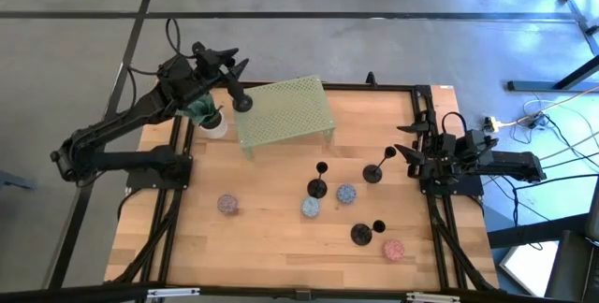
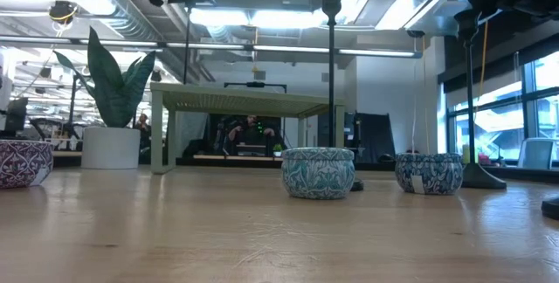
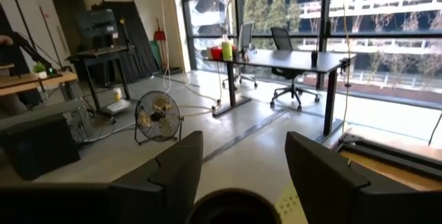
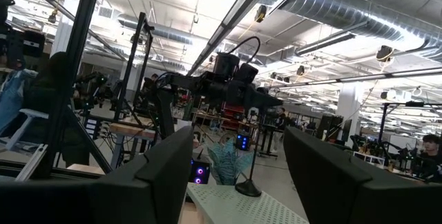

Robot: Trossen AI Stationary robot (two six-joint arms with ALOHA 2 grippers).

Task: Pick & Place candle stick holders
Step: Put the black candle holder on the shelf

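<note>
One black candle stick holder [image 1: 242,103] stands by its round base on the left corner of the green mesh shelf [image 1: 285,108]. My left gripper [image 1: 227,69] is level at the holder's top, open. The holder's dark cup [image 3: 235,209] shows between the two fingers. The right wrist view shows this holder [image 4: 246,188] upright on the shelf. Three more holders [image 1: 318,188] [image 1: 373,174] [image 1: 361,235] stand on the table. My right gripper [image 1: 412,149] waits open at the table's right edge, with nothing between its fingers. My left gripper has its fingers [image 3: 176,172] on either side of the holder's cup top [image 3: 235,209], coming level from the table's left. Whether either finger touches the cup cannot be told. The holder stands upright on the shelf.
Several small patterned tins [image 1: 227,204] [image 1: 311,208] [image 1: 346,193] [image 1: 393,248] sit among the holders on the wooden table. A white pot with a green plant [image 1: 213,121] stands just left of the shelf, under my left arm. The table's near left part is bare wood.
</note>
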